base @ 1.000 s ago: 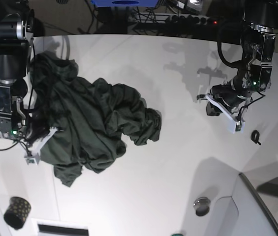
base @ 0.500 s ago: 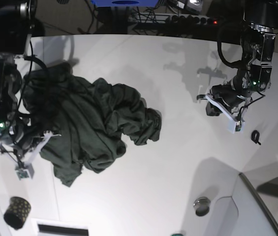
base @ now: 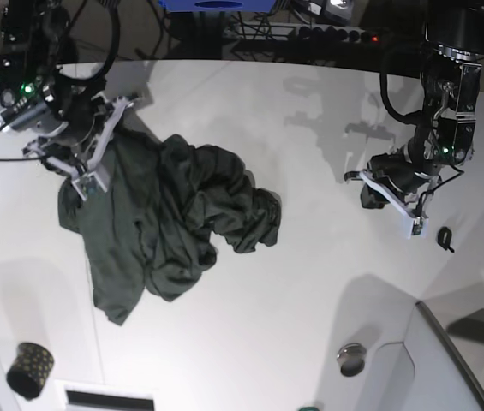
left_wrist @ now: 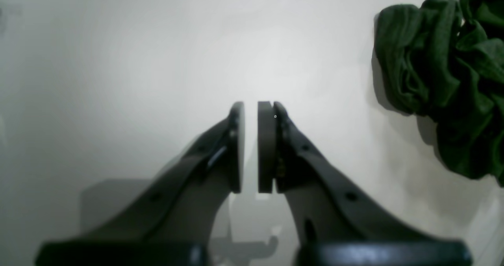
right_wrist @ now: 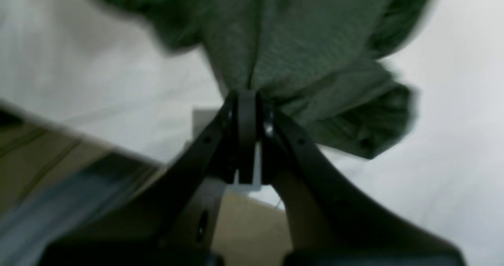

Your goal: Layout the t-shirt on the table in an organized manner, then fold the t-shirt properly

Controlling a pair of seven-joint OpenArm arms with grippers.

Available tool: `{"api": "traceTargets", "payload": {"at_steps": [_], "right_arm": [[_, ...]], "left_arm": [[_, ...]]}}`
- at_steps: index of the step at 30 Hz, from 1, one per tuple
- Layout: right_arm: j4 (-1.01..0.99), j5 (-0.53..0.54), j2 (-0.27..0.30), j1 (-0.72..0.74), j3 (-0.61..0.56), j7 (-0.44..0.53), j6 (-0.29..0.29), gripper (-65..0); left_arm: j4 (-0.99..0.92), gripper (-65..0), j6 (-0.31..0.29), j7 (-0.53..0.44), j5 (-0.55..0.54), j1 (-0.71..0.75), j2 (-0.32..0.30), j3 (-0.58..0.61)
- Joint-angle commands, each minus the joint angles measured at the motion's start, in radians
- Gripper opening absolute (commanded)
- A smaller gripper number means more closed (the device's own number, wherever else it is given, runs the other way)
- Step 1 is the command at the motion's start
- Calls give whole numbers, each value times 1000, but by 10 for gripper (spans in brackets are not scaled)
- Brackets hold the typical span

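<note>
The surface [base: 310, 282] is white and mostly bare, with the t-shirt [base: 173, 223] bunched in a crumpled heap on the base view's left half, long axis running roughly 11 to 5 o'clock. Still unspread, so layout is barely begun.

The right gripper [base: 83, 184] sits at the heap's 10 o'clock corner. In the right wrist view its fingers [right_wrist: 246, 136] are clenched on a pinch of green cloth, fabric hanging straight off the tips.

The left gripper [base: 415, 224] hovers well apart, at 3 o'clock from the heap. Its fingers [left_wrist: 267, 148] are nearly together with a thin slit between, nothing in them; the shirt's nearest bunched edge shows at 2 o'clock in the left wrist view.

The right arm is clearly nearer. Judgement: the free left arm must travel toward 9 o'clock to take a second corner.

A black dotted cup [base: 29, 370] stands at 7 o'clock, clear of the cloth.
</note>
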Motion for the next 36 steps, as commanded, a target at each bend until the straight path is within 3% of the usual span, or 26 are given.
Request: {"api": "traceTargets", "payload": {"at_steps": [1,8,14,20,26,29,36], "right_arm": [[-4,1,5,-8,3,10,23,-644],[-128,-4,52,-20,11,10,41,-612],[39,-5,49,-34,11,11,35,-342],[-1,-7,43,144,-28,19,33,-332],[-55,-70,48,262,-232,10,-112,-324],[-102,-91,40,274,-284,10,-126,-324],[-210,-93,48,273,-284,71,-135,-329]], "left_arm": [[17,-591,-4,-17,-8,-19,-15,-4],[14,-591,-4,-17,-8,-36,-16,-2],[14,-587,-4,-17,-8,-27,-16,-10],[14,-586,-4,-17,-8,-12,-19,-13],[19,-584,-4,-20,-8,16,-32,-13],[20,-584,-4,-20,-8,16,-32,-13],[51,-584,-10,-21,-8,18,-18,9]]}}
